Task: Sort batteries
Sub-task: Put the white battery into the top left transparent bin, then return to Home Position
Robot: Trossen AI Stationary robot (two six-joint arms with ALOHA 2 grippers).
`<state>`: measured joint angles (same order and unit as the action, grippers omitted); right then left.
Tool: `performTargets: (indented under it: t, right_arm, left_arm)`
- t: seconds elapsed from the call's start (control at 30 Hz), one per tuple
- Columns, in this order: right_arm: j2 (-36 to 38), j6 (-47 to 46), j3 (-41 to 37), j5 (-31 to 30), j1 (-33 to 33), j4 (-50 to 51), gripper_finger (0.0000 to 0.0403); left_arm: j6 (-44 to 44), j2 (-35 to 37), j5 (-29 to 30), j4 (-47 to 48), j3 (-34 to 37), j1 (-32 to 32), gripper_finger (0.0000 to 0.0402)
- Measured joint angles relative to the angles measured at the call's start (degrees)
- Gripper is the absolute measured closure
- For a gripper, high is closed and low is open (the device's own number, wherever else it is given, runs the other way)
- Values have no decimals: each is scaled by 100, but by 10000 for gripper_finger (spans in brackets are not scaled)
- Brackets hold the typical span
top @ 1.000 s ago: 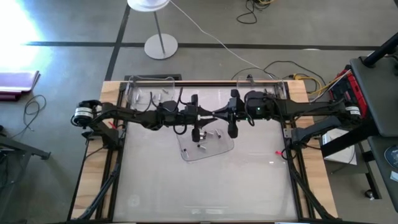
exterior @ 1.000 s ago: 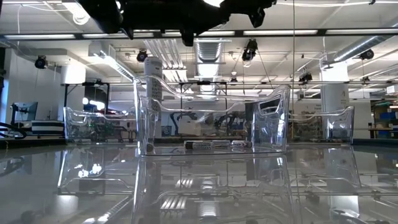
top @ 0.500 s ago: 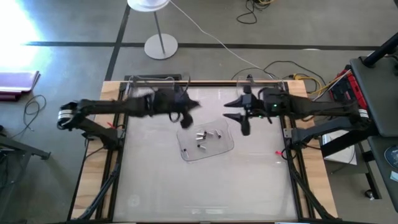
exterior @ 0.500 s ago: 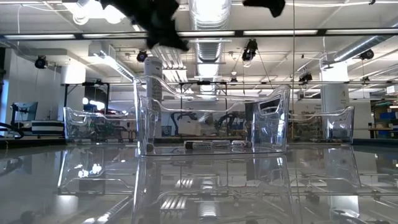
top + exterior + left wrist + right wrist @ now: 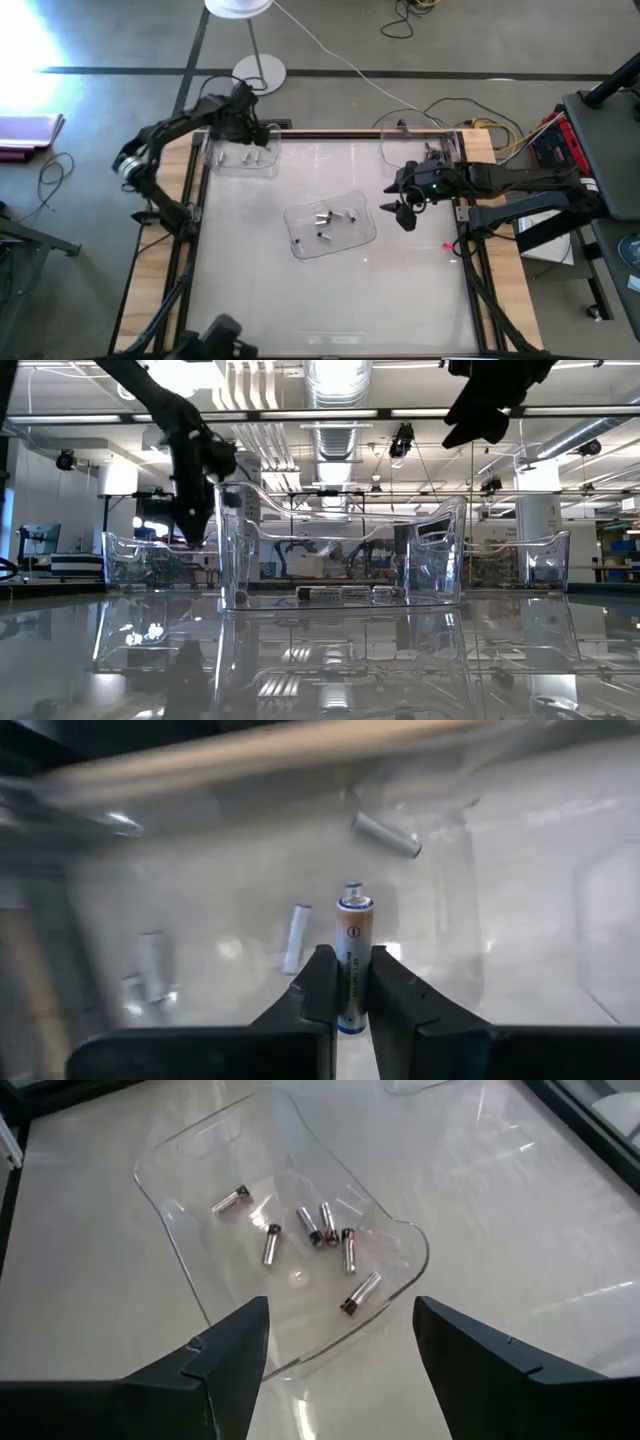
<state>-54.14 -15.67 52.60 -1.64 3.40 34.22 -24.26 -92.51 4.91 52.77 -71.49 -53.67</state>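
batteries (image 5: pixel 333 222) are being left loose in the middle tray (image 5: pixel 300 245), where six are seen from the right wrist camera, clustered near its centre. one battery (image 5: pixel 353 956) is being gripped upright between the fingers of the left gripper (image 5: pixel 349 982), which is now being held over the far-left tray (image 5: pixel 215 160); half a second ago it was near the table's middle. a few more batteries (image 5: pixel 386 834) are lying inside that tray. the right gripper (image 5: pixel 402 213) is being held with its fingers spread wide and holding nothing, pulled back to the right of the middle tray since the earlier frame.
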Motion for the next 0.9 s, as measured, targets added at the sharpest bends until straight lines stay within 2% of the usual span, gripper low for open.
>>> performTargets:
  t: [0.23,0.43,0.63,0.9]
  right_arm:
    - [2,174,-72,15,-46,-30,166]
    - [47,265,-75,14,-64,-33,150]
    - [84,372,-75,14,-79,87,128]
    - [84,488,-75,16,-79,84,99]
  left_arm:
    - [-90,-1059,-203,-108,-78,-151,386]
    - [-294,-1545,-278,-87,-89,-199,385]
    - [-315,-1527,-247,-80,-80,-199,363]
    - [27,-950,-247,206,-89,-184,273]
